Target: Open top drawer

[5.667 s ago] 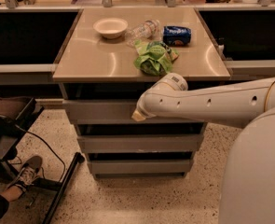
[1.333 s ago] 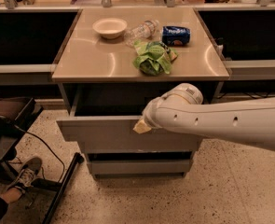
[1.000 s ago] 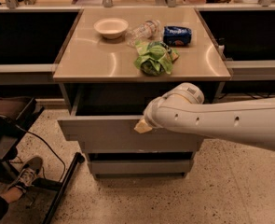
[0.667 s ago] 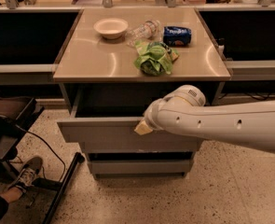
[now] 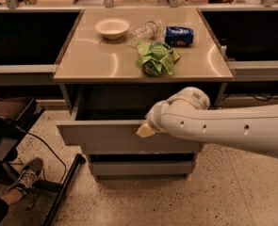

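The top drawer [image 5: 105, 136] of the grey cabinet stands pulled out toward me, its grey front well forward of the cabinet body and a dark opening showing behind it. My gripper [image 5: 146, 130] sits at the top edge of the drawer front, right of centre, at the end of my white arm [image 5: 223, 128], which reaches in from the right. Only a pale tip of the gripper shows against the drawer front. The inside of the drawer is dark and hidden.
On the cabinet's tan top [image 5: 91, 60] lie a white bowl [image 5: 112, 28], a clear plastic bottle [image 5: 145, 30], a blue can and a green chip bag [image 5: 155, 58]. A narrower drawer front [image 5: 141, 167] lies below. A person's shoe [image 5: 26, 173] and a black bar [image 5: 65, 182] are at the lower left.
Compared with several seconds ago, the top drawer has slid out toward me with the gripper at its front. Over the last second the drawer and arm have barely moved.
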{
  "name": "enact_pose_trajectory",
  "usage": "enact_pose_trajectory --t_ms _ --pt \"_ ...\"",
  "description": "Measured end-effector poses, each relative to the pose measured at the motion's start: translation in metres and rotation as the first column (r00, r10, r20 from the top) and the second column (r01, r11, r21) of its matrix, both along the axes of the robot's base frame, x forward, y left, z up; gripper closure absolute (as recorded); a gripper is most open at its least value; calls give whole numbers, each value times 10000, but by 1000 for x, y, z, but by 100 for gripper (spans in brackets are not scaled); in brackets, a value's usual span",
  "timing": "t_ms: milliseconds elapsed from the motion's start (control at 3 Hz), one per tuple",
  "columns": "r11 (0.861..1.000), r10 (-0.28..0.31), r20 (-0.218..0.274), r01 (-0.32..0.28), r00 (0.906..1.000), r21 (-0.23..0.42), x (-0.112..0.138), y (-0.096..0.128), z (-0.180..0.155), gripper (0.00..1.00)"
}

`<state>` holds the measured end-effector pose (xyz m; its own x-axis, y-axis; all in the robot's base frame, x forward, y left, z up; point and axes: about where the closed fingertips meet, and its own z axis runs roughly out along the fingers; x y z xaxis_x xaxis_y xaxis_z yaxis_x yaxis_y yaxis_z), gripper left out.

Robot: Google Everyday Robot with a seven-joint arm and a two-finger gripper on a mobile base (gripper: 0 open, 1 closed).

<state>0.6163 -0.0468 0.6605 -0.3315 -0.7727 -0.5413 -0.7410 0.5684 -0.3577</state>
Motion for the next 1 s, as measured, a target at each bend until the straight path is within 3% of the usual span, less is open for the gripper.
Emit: enact_pose_trajectory --t_ms 1000 --pt "9999 -94 -2 94 10000 113 -18 -7 -4 100"
